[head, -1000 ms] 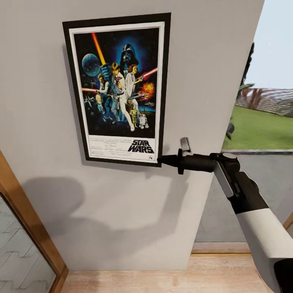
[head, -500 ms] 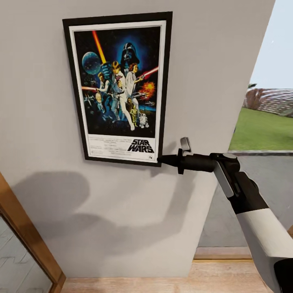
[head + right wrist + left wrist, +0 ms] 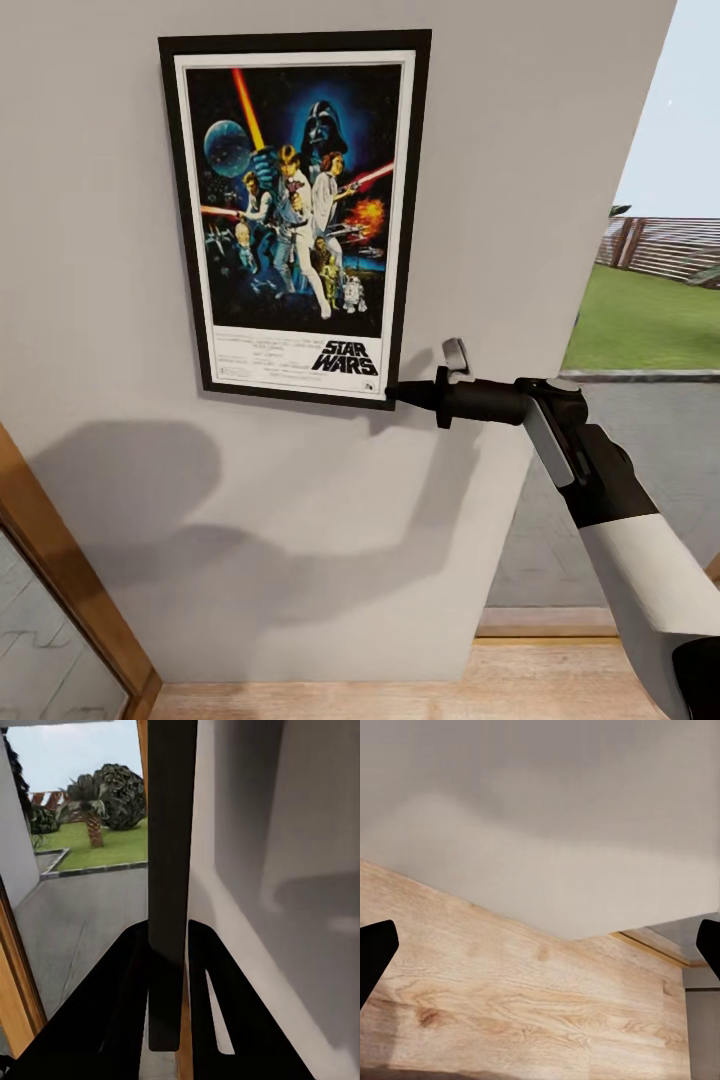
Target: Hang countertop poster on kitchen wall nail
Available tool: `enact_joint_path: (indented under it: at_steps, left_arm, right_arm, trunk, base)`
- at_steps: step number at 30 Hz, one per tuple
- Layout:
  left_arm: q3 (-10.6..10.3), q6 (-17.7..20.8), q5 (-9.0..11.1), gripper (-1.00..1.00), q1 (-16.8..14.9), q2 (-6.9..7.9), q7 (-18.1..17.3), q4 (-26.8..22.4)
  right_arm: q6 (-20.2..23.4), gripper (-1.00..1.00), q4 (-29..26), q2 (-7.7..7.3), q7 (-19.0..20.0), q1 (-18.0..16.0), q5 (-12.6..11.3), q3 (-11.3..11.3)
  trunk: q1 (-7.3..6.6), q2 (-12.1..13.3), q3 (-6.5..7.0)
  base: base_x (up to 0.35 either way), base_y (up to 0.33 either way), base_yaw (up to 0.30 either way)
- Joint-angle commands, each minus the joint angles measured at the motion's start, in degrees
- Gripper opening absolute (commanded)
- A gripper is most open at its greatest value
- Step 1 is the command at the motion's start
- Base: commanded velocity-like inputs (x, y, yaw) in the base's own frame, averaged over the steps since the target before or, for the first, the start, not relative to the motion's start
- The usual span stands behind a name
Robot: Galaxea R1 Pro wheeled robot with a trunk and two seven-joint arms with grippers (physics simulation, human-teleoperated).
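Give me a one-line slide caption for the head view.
Right claw pinches the lower right corner of the poster, holding it up just in front of the grey wall.

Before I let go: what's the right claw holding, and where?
The black-framed Star Wars poster, pinched by the right claw at its lower right corner.

A smooth, matt pale grey wall (image 3: 330, 540) was seen behind the poster (image 3: 298, 215), whose printed face looked glossy within a thin matt black frame. The floor (image 3: 510, 1005) was grained, light wood. The right gripper (image 3: 400, 394) appeared as matt black plastic.
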Motion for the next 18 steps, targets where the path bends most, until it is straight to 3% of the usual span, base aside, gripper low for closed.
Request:
enact_joint_path:
  at_steps: [1, 8, 13, 14, 18]
  left_arm:
    - [-0.48, -0.35, 0.33, 1.0, -0.05, 0.01, -0.08, 0.02]
    - [-0.45, -0.69, 0.33, 1.0, -0.05, -0.09, -0.08, 0.02]
    - [-0.42, -0.91, 0.33, 1.0, -0.05, -0.14, -0.08, 0.02]
    - [-0.42, -0.91, 0.33, 1.0, -0.05, -0.14, -0.08, 0.02]
    - [-0.42, -0.94, 0.33, 1.0, -0.05, -0.15, -0.08, 0.02]
  right_arm:
    - [0.35, -1.0, 0.04, -0.06, -0.12, -0.07, -0.14, 0.09]
    - [0.54, -1.0, 0.26, -0.08, -0.26, -0.07, -0.11, 0.09]
    - [1.92, -1.0, 0.79, -0.08, -0.38, -0.07, -5.11, 0.09]
    - [0.62, -1.0, 0.8, -0.08, -0.39, -0.07, 1.35, 0.09]
    - [0.62, -1.0, 0.89, -0.08, -0.4, -0.07, 1.36, 0.09]
  trunk:
    - [0.04, -0.13, -0.14]
    - [0.04, -0.13, -0.14]
    - [0.04, -0.13, -0.14]
    - [0.04, -0.13, -0.14]
    - [0.04, -0.13, -0.14]
  base:
    - [0.0, 0.0, 0.0]
    - [0.0, 0.0, 0.0]
    - [0.0, 0.0, 0.0]
    - [0.0, 0.0, 0.0]
    - [0.0, 0.0, 0.0]
